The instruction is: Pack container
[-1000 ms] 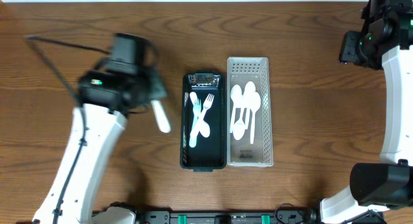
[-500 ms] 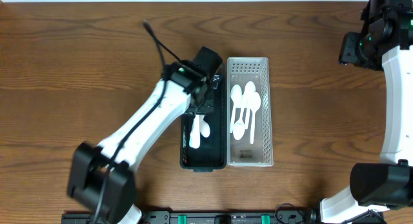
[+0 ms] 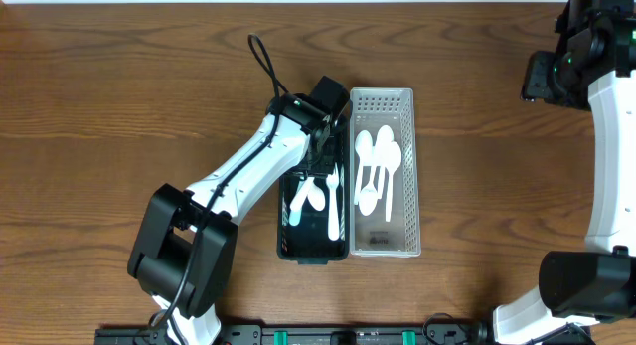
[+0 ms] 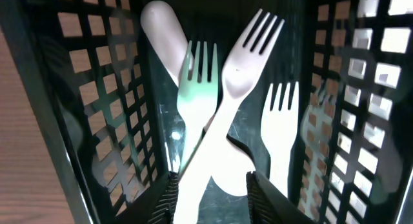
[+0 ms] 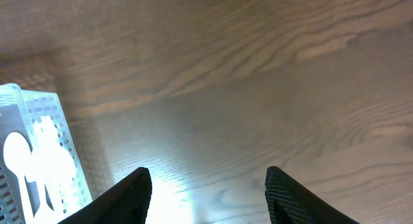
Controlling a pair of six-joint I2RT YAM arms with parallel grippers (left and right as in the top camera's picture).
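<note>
Wood table [image 3: 119, 86] under everything; left gripper [image 4: 213, 192] hangs low inside black mesh basket [image 4: 103, 108], jaws partly apart, gripping nothing, white plastic forks [image 4: 239, 69] lying loose below it, two crossed. Best to lift straight up, jaws apart, clear of handles and walls. Touching alongside, clear basket [image 3: 412, 186] holds spoons [image 3: 383, 156]. Right gripper [image 5: 210, 198] wide, empty, well away

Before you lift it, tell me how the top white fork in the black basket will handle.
Probably light and fairly stiff: the white fork looks like thin moulded plastic. Likely slippery, given its smooth sheen. It lies across another fork in the black basket, so lifting it may nudge that one.
</note>
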